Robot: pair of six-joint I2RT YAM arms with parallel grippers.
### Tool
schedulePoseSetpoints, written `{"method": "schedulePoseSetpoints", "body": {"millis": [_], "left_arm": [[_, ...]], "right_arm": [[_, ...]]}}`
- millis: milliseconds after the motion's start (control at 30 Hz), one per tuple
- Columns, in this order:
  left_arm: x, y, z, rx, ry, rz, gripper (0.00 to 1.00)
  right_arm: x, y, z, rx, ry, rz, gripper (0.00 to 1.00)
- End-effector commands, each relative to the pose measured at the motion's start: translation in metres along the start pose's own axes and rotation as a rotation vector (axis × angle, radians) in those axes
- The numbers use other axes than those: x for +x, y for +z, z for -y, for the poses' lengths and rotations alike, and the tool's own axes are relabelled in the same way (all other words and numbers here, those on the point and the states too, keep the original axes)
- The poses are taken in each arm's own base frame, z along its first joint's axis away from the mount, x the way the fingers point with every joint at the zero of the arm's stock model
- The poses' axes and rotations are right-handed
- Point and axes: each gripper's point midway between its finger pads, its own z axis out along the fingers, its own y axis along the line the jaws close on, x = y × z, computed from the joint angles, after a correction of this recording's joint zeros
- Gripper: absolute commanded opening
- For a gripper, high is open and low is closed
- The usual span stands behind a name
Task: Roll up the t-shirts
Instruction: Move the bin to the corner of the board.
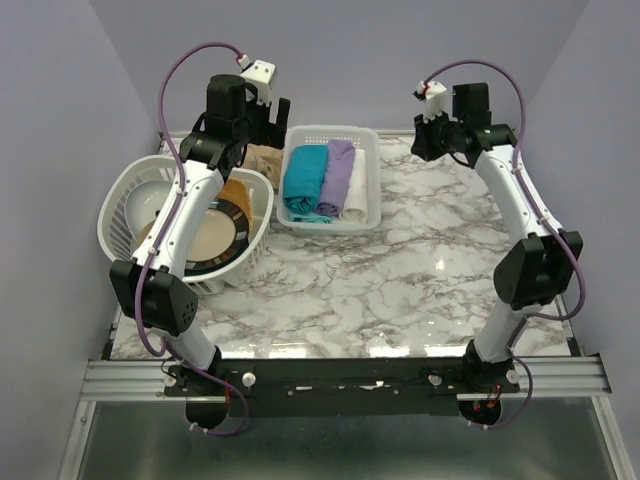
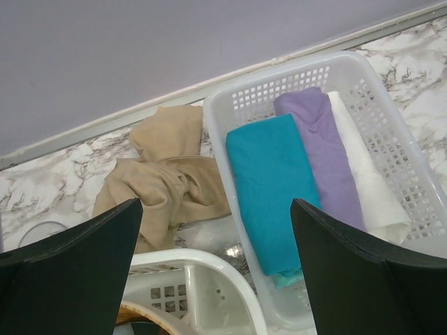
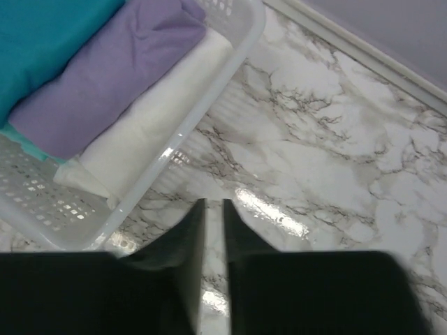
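**Q:** What is around you?

**A:** A marble table (image 1: 400, 290) with lavender walls (image 1: 350, 60) on 3 sides. On its left stands a round white lattice basket (image 1: 120, 205), and a tan plate with a black patterned rim (image 1: 215, 245) leans inside it. A rectangular white lattice basket (image 2: 279, 87) sits at the back, near the middle.

**Q:** Where are the t-shirts?

**A:** The beige t-shirt (image 2: 167, 181) lies crumpled on the table by the back wall, just beside the rectangular basket's left side. The teal t-shirt (image 2: 269, 181), the lilac t-shirt (image 2: 321, 146) and the white t-shirt (image 2: 367, 174) lie rolled side by side in the rectangular basket, teal on the left and white on the right.

**Q:** Does anything stand in your way?

**A:** In my left wrist view the round basket's rim sits just in front of the beige t-shirt. My left arm hangs above that basket.

**Q:** And your fingers?

**A:** My left gripper (image 2: 216, 209) is spread wide, holding nothing, up above the beige t-shirt. My right gripper (image 3: 213, 204) has its fingers drawn nearly together with only a thin slit between them. It grips nothing and hangs over bare marble beside the rectangular basket's right edge.

**Q:** Your counts?

**A:** 4 t-shirts: 3 rolled and 1 crumpled. 2 baskets and 1 plate.
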Motion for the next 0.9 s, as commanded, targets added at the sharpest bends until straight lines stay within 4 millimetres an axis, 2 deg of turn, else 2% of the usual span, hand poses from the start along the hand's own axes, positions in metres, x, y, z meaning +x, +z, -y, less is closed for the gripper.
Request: {"method": "schedulePoseSetpoints", "body": {"millis": [0, 100, 133, 167, 233, 333, 433, 533, 667, 800, 867], "left_arm": [[-0.004, 0.001, 0.007, 0.020, -0.003, 0.020, 0.99], [-0.002, 0.001, 0.009, 0.029, 0.000, 0.016, 0.99], [0.001, 0.001, 0.009, 0.029, 0.001, 0.009, 0.99], [0.002, 0.001, 0.010, 0.037, 0.004, 0.008, 0.99], [0.006, -0.003, 0.014, 0.062, 0.013, 0.002, 0.99], [0.008, -0.010, 0.015, 0.065, 0.006, 0.005, 0.99], [0.021, -0.013, 0.018, 0.076, 0.004, -0.021, 0.99], [0.024, -0.016, 0.019, 0.077, -0.001, -0.023, 0.99], [0.023, -0.014, 0.019, 0.080, 0.000, -0.022, 0.99], [0.020, -0.010, 0.019, 0.078, 0.000, -0.019, 0.99], [0.019, -0.009, 0.019, 0.080, -0.002, -0.019, 0.99]], "right_arm": [[0.027, 0.039, -0.022, -0.117, -0.105, -0.107, 0.01], [0.030, 0.060, -0.032, -0.128, -0.186, -0.128, 0.01], [0.041, 0.077, -0.039, -0.145, -0.202, -0.162, 0.01], [0.034, 0.081, -0.036, -0.124, -0.227, -0.159, 0.01], [0.050, 0.101, -0.042, -0.150, -0.221, -0.210, 0.01], [0.053, 0.111, -0.055, -0.186, -0.217, -0.209, 0.01], [0.062, 0.118, -0.063, -0.218, -0.227, -0.226, 0.01], [0.068, 0.123, -0.071, -0.258, -0.227, -0.233, 0.01], [0.087, 0.136, -0.068, -0.230, -0.260, -0.284, 0.01], [0.098, 0.147, -0.050, -0.138, -0.299, -0.332, 0.01], [0.110, 0.154, -0.043, -0.114, -0.307, -0.369, 0.01]]}}
